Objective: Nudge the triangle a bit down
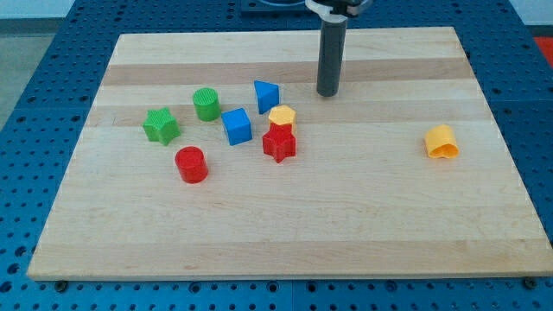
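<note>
The blue triangle [266, 93] sits on the wooden board [285, 225], in the upper middle of the view. My tip [327, 93] rests on the board to the triangle's right, a short gap away and about level with it. Just below the triangle stands a yellow hexagon block [282, 117], touching a red star [279, 143] below it. A blue cube [236, 126] lies to the triangle's lower left.
A green cylinder [206, 104] and a green star [161, 126] lie at the view's left. A red cylinder [191, 164] is below them. A yellow heart-like block [441, 142] sits alone at the view's right. Blue pegboard surrounds the board.
</note>
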Controlling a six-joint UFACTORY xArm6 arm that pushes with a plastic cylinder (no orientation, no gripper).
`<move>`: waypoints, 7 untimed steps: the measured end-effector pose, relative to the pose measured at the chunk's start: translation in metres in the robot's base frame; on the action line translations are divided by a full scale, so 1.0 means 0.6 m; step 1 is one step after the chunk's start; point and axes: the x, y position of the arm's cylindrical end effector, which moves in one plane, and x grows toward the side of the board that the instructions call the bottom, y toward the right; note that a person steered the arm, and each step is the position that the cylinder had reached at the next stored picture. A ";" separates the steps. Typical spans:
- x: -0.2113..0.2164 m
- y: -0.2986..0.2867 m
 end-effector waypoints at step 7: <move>0.007 -0.084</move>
